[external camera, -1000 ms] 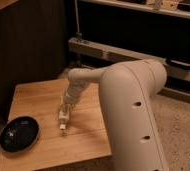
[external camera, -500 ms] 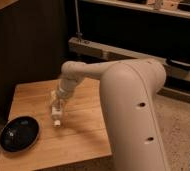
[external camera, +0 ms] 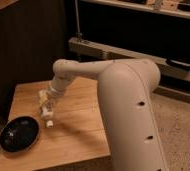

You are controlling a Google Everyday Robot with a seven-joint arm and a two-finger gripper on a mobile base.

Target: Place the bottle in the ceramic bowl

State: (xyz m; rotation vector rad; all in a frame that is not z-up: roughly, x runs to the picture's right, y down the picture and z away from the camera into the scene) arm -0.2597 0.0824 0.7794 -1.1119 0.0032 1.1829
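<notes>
A wooden surface (external camera: 80, 132) stands in front of a dark wall, and the big white body of the robot (external camera: 130, 117) covers its right edge. From this body the arm (external camera: 83, 70) goes to the left over the far edge of the surface, bends at a round joint, and then comes down toward the left half.

The end effector (external camera: 46, 105) is at the end of this arm and points downward. It is over the left half of the surface, nearer to the left edge than to the right edge, and about halfway between the far edge and the near edge. Its cream fingers are pinching the bottle (external camera: 48, 120), so they are closed on the upper part of it. The bottle hangs almost upright below the fingers, with its white cap end at the bottom. The cap end is very near to the wood, but I cannot tell if it touches the wood or not. A soft shadow lies on the wood just to the right of it.

The ceramic bowl (external camera: 19, 134) rests beside the left edge, not far from the near left corner. It is black and glossy, with some small light specks inside, and nothing lies in it. The bottle is apart from the bowl, just beyond the side of its rim that faces the far right corner.
</notes>
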